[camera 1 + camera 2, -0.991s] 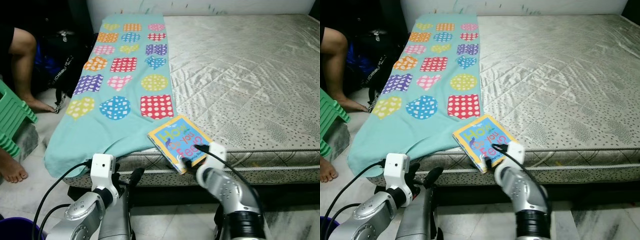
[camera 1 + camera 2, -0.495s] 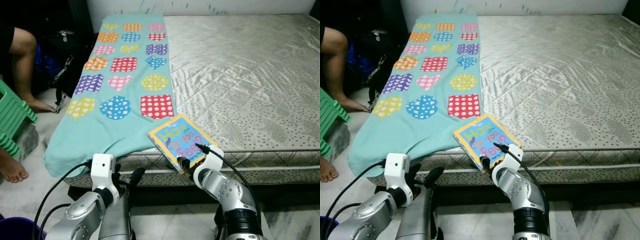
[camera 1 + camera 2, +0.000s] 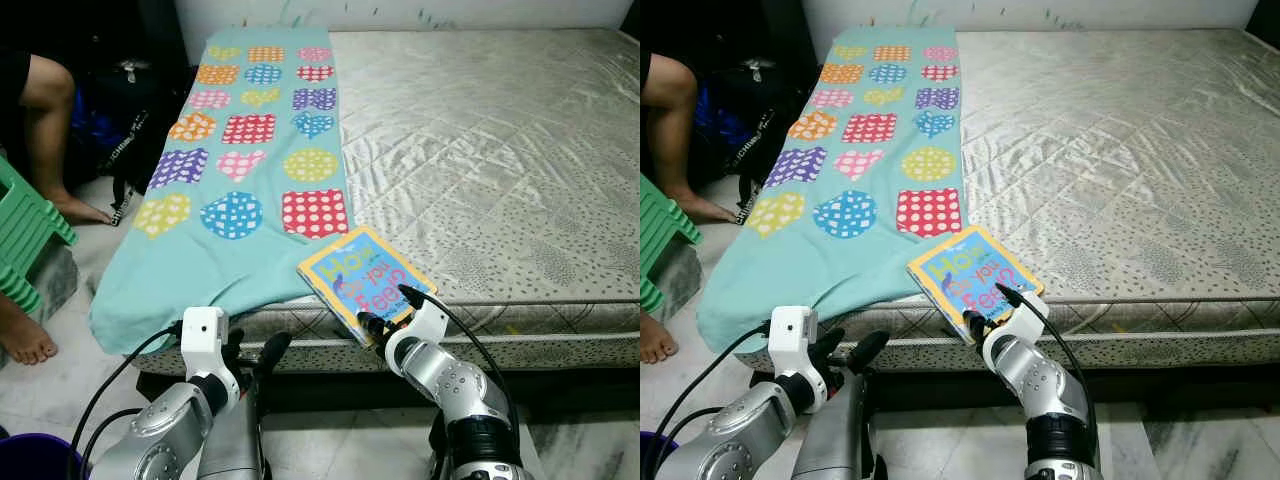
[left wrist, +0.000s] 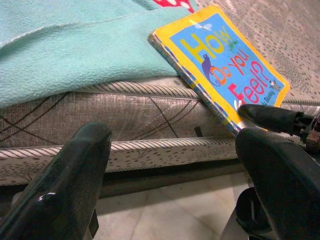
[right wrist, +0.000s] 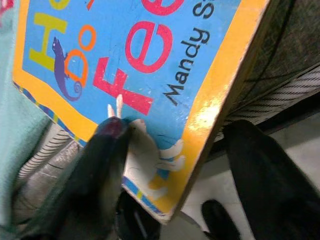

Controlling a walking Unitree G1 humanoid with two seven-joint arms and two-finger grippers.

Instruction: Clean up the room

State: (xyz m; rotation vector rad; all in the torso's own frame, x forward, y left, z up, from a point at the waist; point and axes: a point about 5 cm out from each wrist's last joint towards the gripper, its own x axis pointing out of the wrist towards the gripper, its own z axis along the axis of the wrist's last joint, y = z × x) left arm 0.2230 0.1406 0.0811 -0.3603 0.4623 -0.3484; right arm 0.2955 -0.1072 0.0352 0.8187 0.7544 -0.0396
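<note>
My right pincer (image 3: 385, 320) is at the front edge of the bed (image 3: 500, 150), with its fingers spread around the near corner of a book (image 3: 365, 280). In my right wrist view one black finger (image 5: 95, 170) lies on the blue cover near the yellow border, and the other finger (image 5: 265, 175) sits beyond the book's edge, apart from it, so the corner lies between them without being pinched.

The book lies flat on the mattress at its near edge, its corner jutting a little past the side. Its cover is blue with a yellow border and coloured letters. Its far corner touches or slightly overlaps the hem of a teal blanket (image 3: 250, 150) with dotted hearts and circles, which runs along the left part of the bed and hangs over the front edge.

My left pincer (image 4: 170, 170) is held low in front of the bed's side, below the blanket's hanging end, its two fingers spread wide and holding nothing. From my left wrist view the book and my right pincer's finger show beyond it.

To the left of the bed a person's leg (image 3: 45, 130) and a bare foot (image 3: 25, 340) rest on the floor, beside a green plastic stool (image 3: 25, 240).
</note>
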